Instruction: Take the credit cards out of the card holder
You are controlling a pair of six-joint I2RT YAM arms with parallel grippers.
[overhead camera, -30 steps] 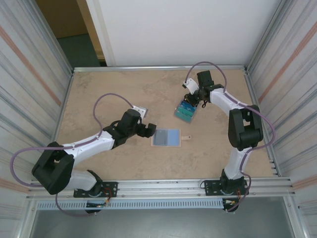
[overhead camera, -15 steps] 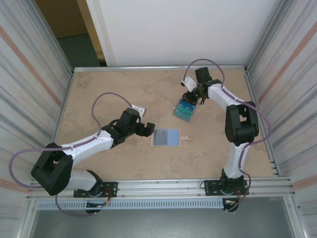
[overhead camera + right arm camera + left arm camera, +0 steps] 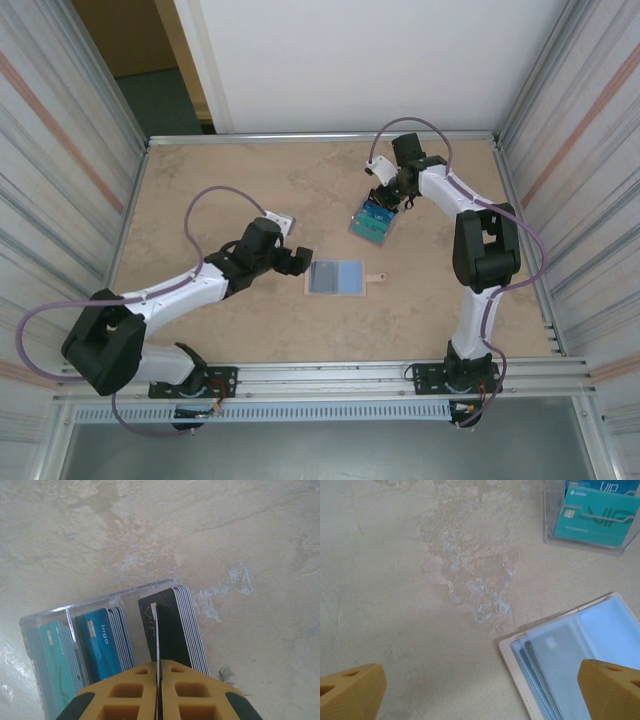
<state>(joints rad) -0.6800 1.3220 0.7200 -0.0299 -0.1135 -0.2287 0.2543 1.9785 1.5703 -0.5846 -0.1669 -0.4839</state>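
- Watching the top view, I see the right arm (image 3: 485, 250) has crept a little toward the far edge of the table (image 3: 220, 180) over the last second. The left arm (image 3: 180, 290) has shifted slightly too; the card holder (image 3: 335, 277) has not budged.
- My right gripper (image 3: 157, 666) is pinched tight on one thin credit card (image 3: 155, 630). It holds the card edge-on just above the black stack (image 3: 175, 625) in the clear tray (image 3: 100, 599), which sits toward the table's far right corner.
- I read the right arm's small shift as lining the card up with the black compartment; the card is not yet let go.
- The tray's other two compartments hold blue cards (image 3: 102, 640) and teal cards (image 3: 55, 660).
- My left gripper (image 3: 480, 682) stands fully spread and holds nothing, just off the left edge of the card holder. The holder lies open near the table's middle, pale blue face up.
- I cannot tell whether its clear sleeves (image 3: 560, 650) hide another card, and that decides whether one more pull is left.
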